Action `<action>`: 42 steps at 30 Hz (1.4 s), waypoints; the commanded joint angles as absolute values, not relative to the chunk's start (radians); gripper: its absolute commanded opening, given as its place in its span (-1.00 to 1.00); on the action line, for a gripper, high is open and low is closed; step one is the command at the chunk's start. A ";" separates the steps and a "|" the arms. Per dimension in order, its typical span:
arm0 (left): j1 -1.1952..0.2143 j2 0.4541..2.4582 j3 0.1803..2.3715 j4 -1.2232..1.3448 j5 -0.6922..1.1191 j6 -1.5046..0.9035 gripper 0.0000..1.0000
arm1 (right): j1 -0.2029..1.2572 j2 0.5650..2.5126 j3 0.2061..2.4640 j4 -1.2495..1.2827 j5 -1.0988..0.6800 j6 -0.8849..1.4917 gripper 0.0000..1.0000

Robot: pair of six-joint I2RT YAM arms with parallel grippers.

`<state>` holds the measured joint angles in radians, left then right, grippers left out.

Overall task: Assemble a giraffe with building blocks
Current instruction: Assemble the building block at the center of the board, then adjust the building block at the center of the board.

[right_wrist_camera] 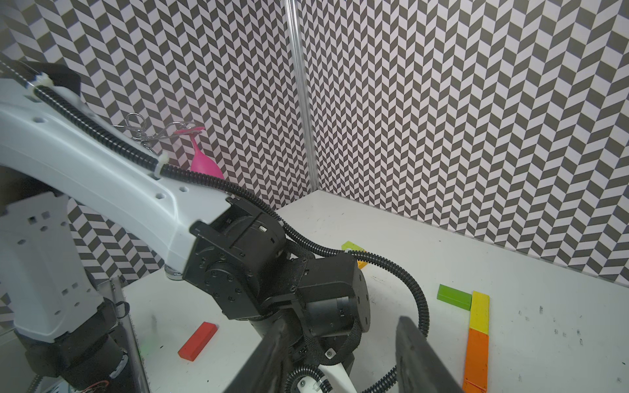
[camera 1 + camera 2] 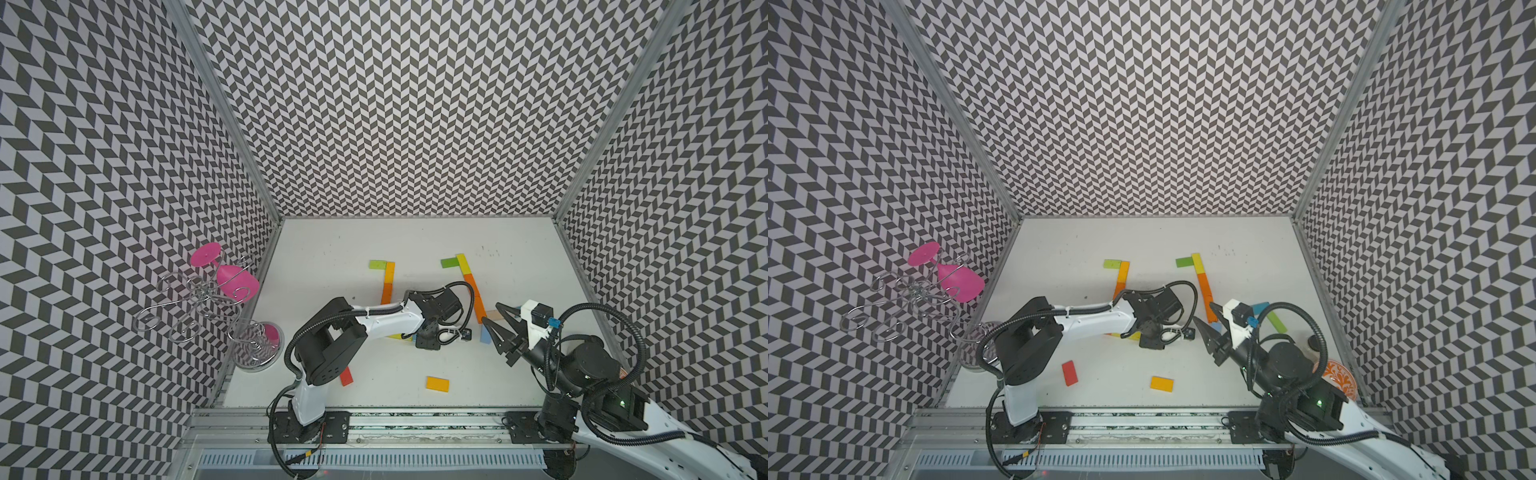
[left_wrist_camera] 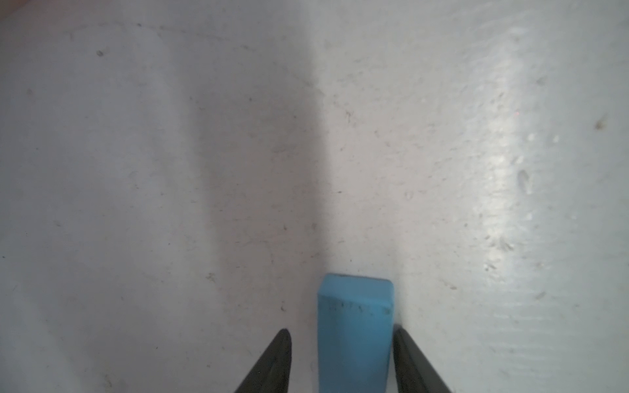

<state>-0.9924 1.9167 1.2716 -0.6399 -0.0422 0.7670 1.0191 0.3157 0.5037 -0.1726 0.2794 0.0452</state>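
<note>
In the left wrist view a blue block (image 3: 355,326) lies on the white table between the fingers of my left gripper (image 3: 342,329). The gripper is open, with a gap at one finger and the other finger (image 3: 408,354) close against the block. In both top views its jaws are hidden under the wrist (image 2: 432,328). Two flat rows of blocks lie further back: green (image 2: 378,264) with orange (image 2: 387,293), and green (image 2: 449,262), yellow (image 2: 462,262) and orange (image 2: 471,282). My right gripper (image 2: 490,311) hovers open and empty at the right.
A red block (image 2: 346,376) and an orange-yellow block (image 2: 437,383) lie loose near the front. Blue (image 2: 1260,308) and green (image 2: 1277,322) blocks lie by the right arm. A wire rack (image 2: 199,299) with a pink glass (image 2: 232,276) stands left; a patterned plate (image 2: 1337,376) sits right.
</note>
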 commanded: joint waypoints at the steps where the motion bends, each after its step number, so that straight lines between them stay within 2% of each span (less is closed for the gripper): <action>1: -0.996 1.872 1.262 -0.647 -0.041 0.779 0.13 | 1.026 0.325 0.491 -0.111 0.273 0.043 0.00; 4: -1.006 1.849 1.269 -0.646 -0.043 0.779 0.19 | 1.026 0.332 0.491 -0.107 0.269 0.043 0.02; 5: -1.010 1.837 1.270 -0.643 -0.043 0.779 0.37 | 1.026 0.335 0.492 -0.106 0.268 0.044 0.04; 6: -1.016 1.820 1.272 -0.641 -0.043 0.779 0.41 | 1.026 0.339 0.495 -0.108 0.267 0.041 0.06; 13: -1.034 1.634 1.277 -0.595 -0.057 0.723 0.47 | 1.027 0.363 0.533 -0.139 0.283 0.000 0.23; 14: -1.034 1.595 1.272 -0.585 -0.065 0.700 0.66 | 1.026 0.365 0.539 -0.142 0.287 -0.003 0.25; 15: -1.034 1.555 1.263 -0.577 -0.074 0.671 0.99 | 1.026 0.367 0.545 -0.144 0.288 -0.011 0.26; 19: -1.032 1.381 1.192 -0.554 -0.133 0.543 0.99 | 1.026 0.381 0.556 -0.157 0.285 -0.031 0.28; 22: -1.010 1.246 1.141 -0.567 -0.189 0.383 0.91 | 1.026 0.413 0.551 -0.165 0.256 -0.036 0.28; 25: -0.942 1.126 1.121 -0.618 -0.180 0.178 0.68 | 1.027 0.489 0.537 -0.172 0.161 -0.041 0.27; 29: -0.769 0.987 1.081 -0.659 -0.097 -0.158 0.22 | 1.034 0.631 0.481 -0.114 0.001 0.050 0.20; 30: -0.742 0.961 1.065 -0.670 -0.105 -0.225 0.19 | 1.044 0.660 0.462 -0.094 -0.014 0.078 0.19; 35: -0.687 0.835 0.917 -0.674 -0.104 -0.446 0.22 | 1.210 0.780 0.396 -0.022 0.068 0.193 0.20; 38: -0.662 0.806 0.849 -0.645 -0.056 -0.496 0.33 | 1.270 0.860 0.387 -0.007 0.079 0.266 0.20; 42: -0.644 0.814 0.803 -0.602 0.011 -0.530 0.36 | 1.323 0.956 0.377 -0.010 0.104 0.350 0.20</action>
<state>-0.6548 0.8158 0.8173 -0.6365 -0.0494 -0.4290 1.2991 0.9203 0.3813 -0.0814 0.0715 0.2436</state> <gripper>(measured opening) 0.677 0.601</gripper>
